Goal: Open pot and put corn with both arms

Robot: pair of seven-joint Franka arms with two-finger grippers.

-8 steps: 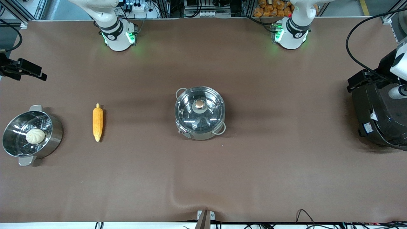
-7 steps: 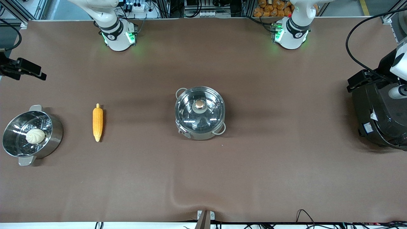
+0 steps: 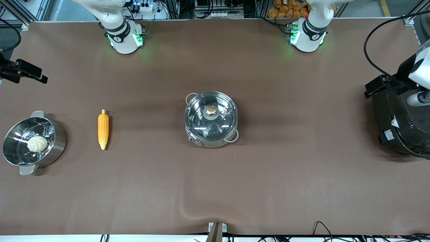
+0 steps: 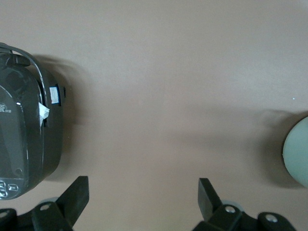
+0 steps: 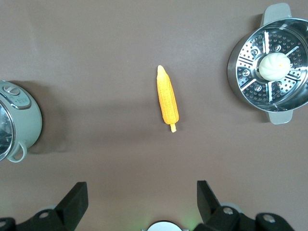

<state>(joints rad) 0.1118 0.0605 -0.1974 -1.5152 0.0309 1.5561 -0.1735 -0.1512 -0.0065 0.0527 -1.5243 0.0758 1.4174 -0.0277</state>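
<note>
The pale green pot [image 3: 211, 131] stands mid-table with its glass lid [image 3: 201, 121] on and its copper knob [image 3: 210, 110] up. The corn [image 3: 103, 129] lies on the table between the pot and the steamer pot, toward the right arm's end. It also shows in the right wrist view [image 5: 167, 98]. My right gripper [image 5: 142, 197] is open and empty, high over the table at the right arm's end. My left gripper [image 4: 143, 195] is open and empty, high over the table beside the black cooker. The pot's edge shows in both wrist views [image 4: 298, 154] [image 5: 19, 120].
A steel steamer pot [image 3: 55, 144] with a white bun [image 3: 37, 144] in it stands at the right arm's end. A big black cooker [image 3: 399, 124] stands at the left arm's end. The brown table cover has a ripple near its front edge [image 3: 188, 208].
Both hands have shifted very slightly at the edges of the front view. The pot, lid and corn have not moved.
</note>
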